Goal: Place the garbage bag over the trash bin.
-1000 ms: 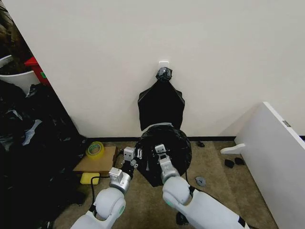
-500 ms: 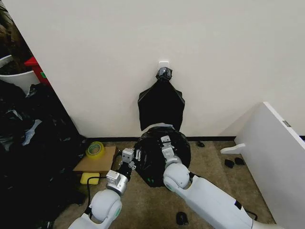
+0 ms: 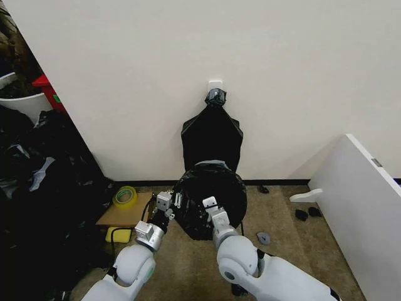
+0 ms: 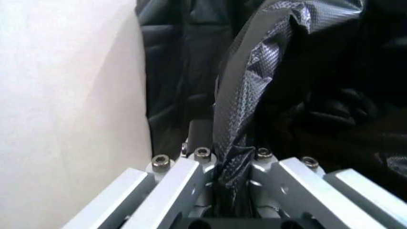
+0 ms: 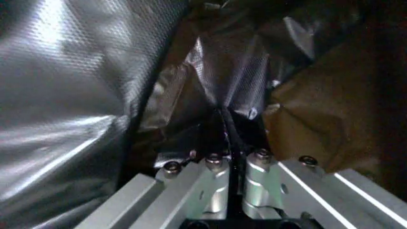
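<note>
The large glossy black plastic garbage bag (image 3: 210,200) sits on the carpet floor (image 3: 282,226) near the wall, below a hanging bunch of black bags (image 3: 212,141). The left gripper (image 3: 166,204) fingers (image 4: 184,174) pinch a fold of it. The right gripper (image 3: 210,207) fingers (image 5: 260,176) clamp another fold.

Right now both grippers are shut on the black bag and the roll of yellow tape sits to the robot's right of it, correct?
Not quite. The head view shows the yellow tape on the robot's left of the black bag. The left gripper and right gripper are shut on it.
</note>
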Controlling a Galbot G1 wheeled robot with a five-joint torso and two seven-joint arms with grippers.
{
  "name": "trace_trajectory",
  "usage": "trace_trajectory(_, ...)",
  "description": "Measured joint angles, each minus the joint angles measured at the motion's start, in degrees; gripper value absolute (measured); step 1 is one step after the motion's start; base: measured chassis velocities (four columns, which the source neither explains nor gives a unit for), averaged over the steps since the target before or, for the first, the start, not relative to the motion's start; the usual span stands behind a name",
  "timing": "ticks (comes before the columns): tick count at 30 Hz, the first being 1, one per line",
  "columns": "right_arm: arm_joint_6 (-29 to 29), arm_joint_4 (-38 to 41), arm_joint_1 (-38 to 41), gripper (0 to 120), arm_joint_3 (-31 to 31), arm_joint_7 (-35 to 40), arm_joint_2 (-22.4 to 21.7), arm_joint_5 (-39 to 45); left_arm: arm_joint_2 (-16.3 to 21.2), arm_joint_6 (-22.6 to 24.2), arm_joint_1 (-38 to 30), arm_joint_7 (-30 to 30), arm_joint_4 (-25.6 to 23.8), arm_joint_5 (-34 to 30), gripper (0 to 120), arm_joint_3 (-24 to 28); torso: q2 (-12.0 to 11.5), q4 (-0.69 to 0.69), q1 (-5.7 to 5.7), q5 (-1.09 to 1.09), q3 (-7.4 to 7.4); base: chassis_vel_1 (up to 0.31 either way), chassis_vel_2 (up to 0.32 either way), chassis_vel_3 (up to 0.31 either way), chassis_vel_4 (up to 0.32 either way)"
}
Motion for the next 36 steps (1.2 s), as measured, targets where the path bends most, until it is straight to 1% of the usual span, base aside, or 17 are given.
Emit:
trace_trajectory(3,-0.7,-4.3,1.7,0,-0.1,0.2,1.1,-1.9,0.1,-0.7,1.0,1.0,-1.1,0.6,1,0.1,0.0,0.02,0.0,0.01,0.0,0.0,0.0,0.0,0.0)
trace_trajectory(5,-0.7,-4.8,1.9,0,-0.1,0.2,1.2,-2.2,0.1,-0.8,1.2,1.1,-1.4,0.6,1,0.1,0.0,0.01,0.0,0.01,0.0,0.0,0.0,0.0,0.0)
trace_trajectory(7,0.5,-8.9,3.4,0,-0.1,-0.7,2.2,-5.3,0.1,-0.8,2.1,1.1,-2.6,1.3,1,0.1,0.0,0.02,0.01,0.01,0.0,0.0,0.0,0.0,0.0)
trace_trajectory(13,2.3,-12.5,4.5,0,0.7,-1.8,3.1,-8.2,0.0,-0.7,2.5,1.1,-3.5,1.8,1,0.2,0.0,0.01,0.01,0.01,0.0,0.0,0.0,0.0,0.0)
trace_trajectory(14,2.3,-12.5,4.5,0,0.7,-1.8,3.1,-8.2,0.0,-0.7,2.5,1.1,-3.5,1.8,1,0.2,0.0,0.01,0.01,0.01,0.0,0.0,0.0,0.0,0.0)
trace_trajectory(15,3.7,-12.7,4.4,0,1.0,-2.4,3.1,-9.2,0.0,-0.7,2.5,1.1,-3.5,1.8,1,0.1,0.0,0.01,0.01,0.0,0.0,0.0,0.0,0.0,0.0)
trace_trajectory(17,7.9,-12.3,3.8,0,1.5,-4.8,2.7,-12.3,0.1,-0.7,2.4,1.1,-3.5,1.9,1,0.0,0.0,0.01,0.01,0.01,0.0,0.0,0.0,0.0,0.0)
trace_trajectory(18,7.9,-12.3,3.8,0,1.5,-4.8,2.7,-12.3,0.1,-0.7,2.4,1.1,-3.5,1.9,1,0.0,0.0,0.01,0.01,0.01,0.0,0.0,0.0,0.0,0.0)
trace_trajectory(20,10.2,-9.8,3.1,0,1.9,-6.3,1.8,-13.4,0.2,-0.9,2.3,1.1,-3.1,2.2,1,-0.2,0.0,0.0,0.01,0.0,0.0,0.0,0.0,0.0,0.0)
trace_trajectory(22,10.5,-7.5,2.4,0,1.9,-6.5,1.0,-12.7,0.3,-1.1,2.3,1.2,-2.9,2.3,1,-0.2,0.0,0.01,0.01,0.0,0.0,0.0,0.0,0.0,0.0)
trace_trajectory(23,10.0,-6.1,1.7,0,1.9,-6.5,0.4,-11.6,0.3,-1.3,2.3,1.3,-2.7,2.5,1,-0.3,0.0,0.01,0.01,0.0,0.0,0.0,0.0,0.0,0.0)
trace_trajectory(27,8.1,-4.7,1.0,0,1.8,-5.6,0.0,-9.5,0.3,-1.5,2.2,1.5,-2.6,2.7,1,-0.3,0.0,0.0,0.0,0.0,0.0,0.0,0.0,0.0,0.0)
trace_trajectory(28,3.0,-3.2,0.3,0,1.7,-2.2,0.1,-3.9,0.4,-1.7,2.1,1.8,-2.6,2.8,1,-0.3,0.0,0.0,0.0,0.0,0.0,0.0,0.0,0.0,0.0)
trace_trajectory(29,2.0,-3.0,0.2,0,1.8,-1.5,0.2,-2.9,0.4,-1.7,2.1,1.8,-2.6,2.8,1,-0.3,0.0,0.0,0.0,0.0,0.0,0.0,0.0,0.0,0.0)
trace_trajectory(30,-1.0,-2.9,0.2,0,1.8,0.7,0.7,0.4,0.5,-1.8,2.0,2.0,-2.7,2.9,1,-0.3,0.0,0.0,0.0,0.0,0.0,0.0,0.0,0.0,0.0)
trace_trajectory(33,-2.9,-3.8,0.6,0,1.8,1.8,1.4,1.5,0.4,-2.0,2.0,2.3,-3.1,3.1,1,-0.3,0.0,0.01,0.0,0.01,0.0,0.0,0.0,0.0,0.0)
trace_trajectory(36,-4.0,-7.0,2.2,0,1.5,2.8,2.4,0.5,0.3,-2.2,2.5,2.6,-3.7,3.6,1,-0.4,0.0,0.01,0.0,0.01,0.0,0.0,0.0,0.0,0.0)
